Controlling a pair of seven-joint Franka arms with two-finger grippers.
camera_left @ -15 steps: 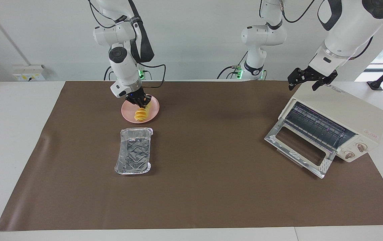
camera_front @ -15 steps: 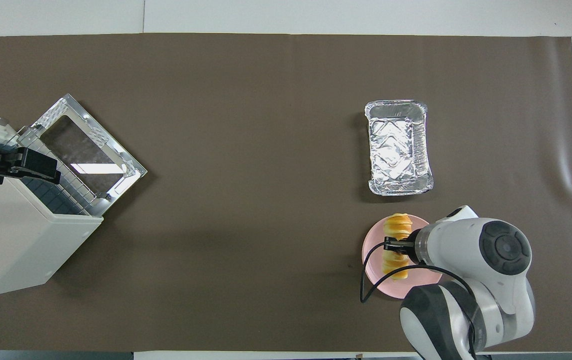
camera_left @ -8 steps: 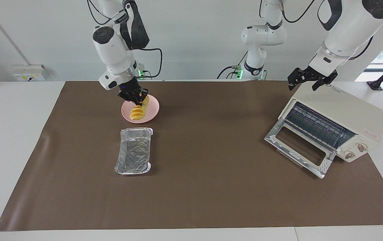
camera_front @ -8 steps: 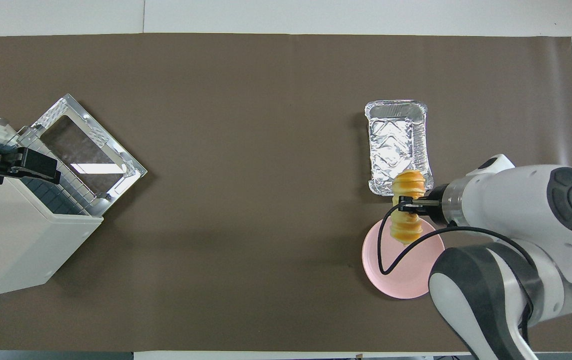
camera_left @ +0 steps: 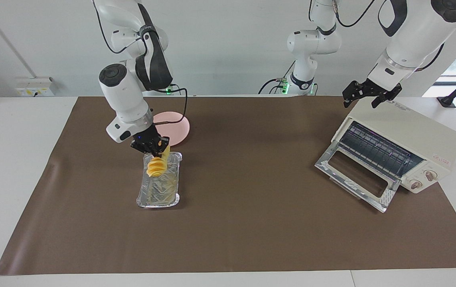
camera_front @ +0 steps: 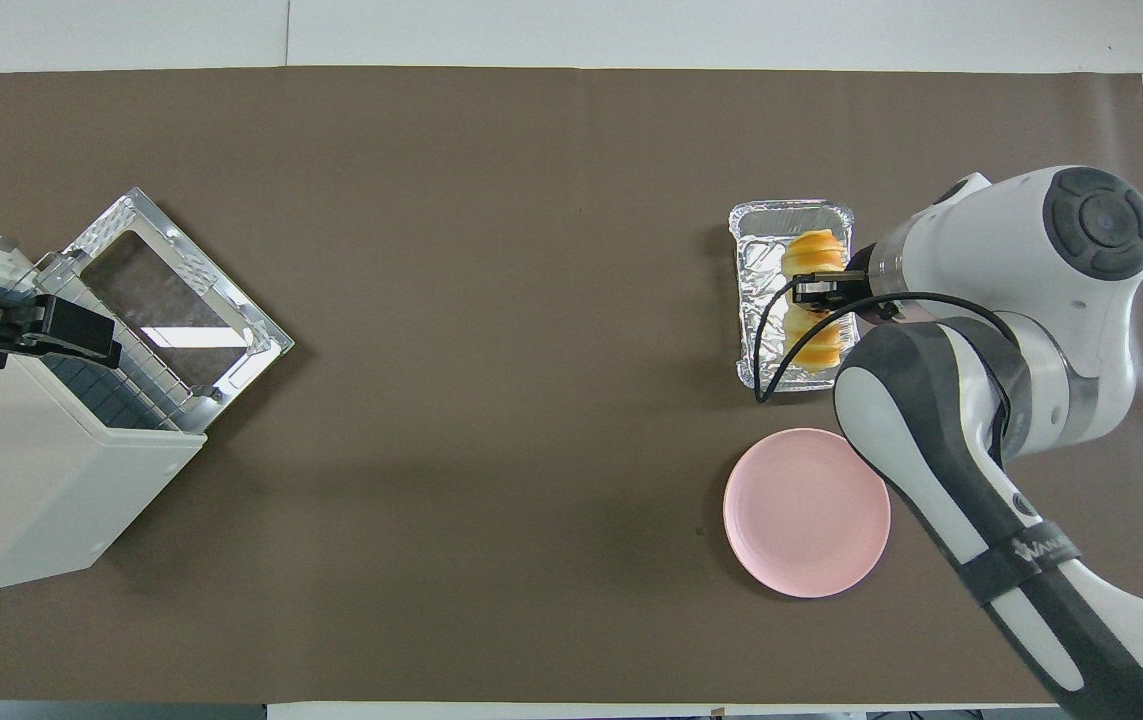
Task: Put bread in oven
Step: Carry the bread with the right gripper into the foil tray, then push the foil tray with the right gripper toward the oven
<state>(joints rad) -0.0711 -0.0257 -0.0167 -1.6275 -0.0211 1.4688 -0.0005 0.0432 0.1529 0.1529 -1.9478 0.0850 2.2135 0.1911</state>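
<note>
The bread [camera_left: 156,166] [camera_front: 811,252], a golden-yellow ridged loaf, hangs tilted in the air over the silver foil tray [camera_left: 170,197] [camera_front: 749,300]. My right gripper [camera_left: 152,148] [camera_front: 819,292] is shut on the bread's middle, above the tray. The cream-white oven [camera_left: 407,137] [camera_front: 21,490] stands at the left arm's end of the table, with its glass door [camera_left: 357,175] [camera_front: 171,295] dropped open and the wire rack showing. My left gripper [camera_left: 370,95] [camera_front: 41,335] hangs open just over the oven's top edge and holds nothing.
A pink plate [camera_left: 174,128] [camera_front: 806,512] lies bare, nearer to the robots than the foil tray. A brown mat [camera_left: 243,207] covers the table between the tray and the oven. A third arm's base [camera_left: 305,63] stands at the robots' end.
My right gripper lifted the bread off the pink plate and carried it away from the robots until it hangs over the foil tray. The left arm has not moved.
</note>
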